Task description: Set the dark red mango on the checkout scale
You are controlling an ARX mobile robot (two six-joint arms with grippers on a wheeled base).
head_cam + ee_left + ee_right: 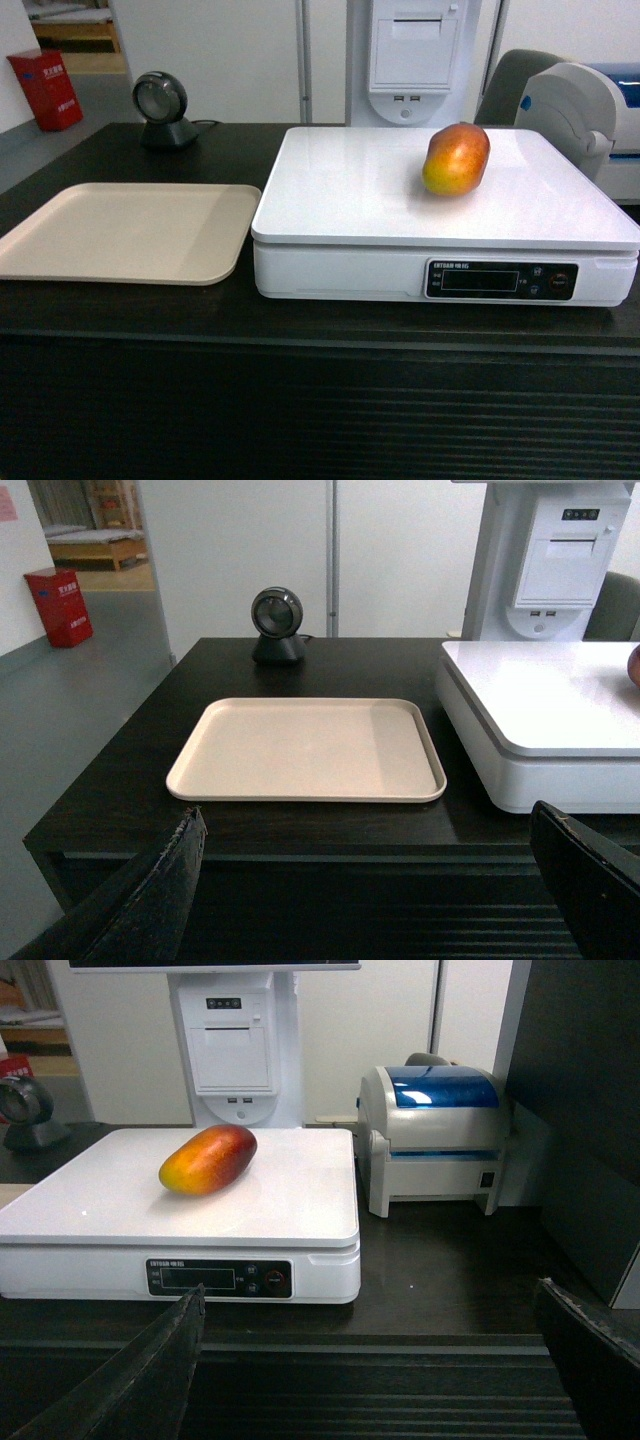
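The dark red mango [456, 158] lies on its side on top of the white scale [360, 200], toward the back right; nothing touches it. The right wrist view shows the same mango [207, 1159] on the scale [280, 1210], red end to the right. The scale stands on the dark checkout counter [150, 310] with its ribbed front. My left gripper [365, 880] is open in front of the counter edge, below the beige tray. My right gripper [370, 1360] is open too, low before the counter, well short of the scale. Neither gripper shows in the head view.
A beige tray [120, 235] lies left of the scale. A round black scanner [162, 108] stands at the counter's back left. A white and blue label printer [435, 1135] sits right of the scale, and a white receipt terminal [412, 55] behind it. A dark panel [580, 1110] rises at the far right.
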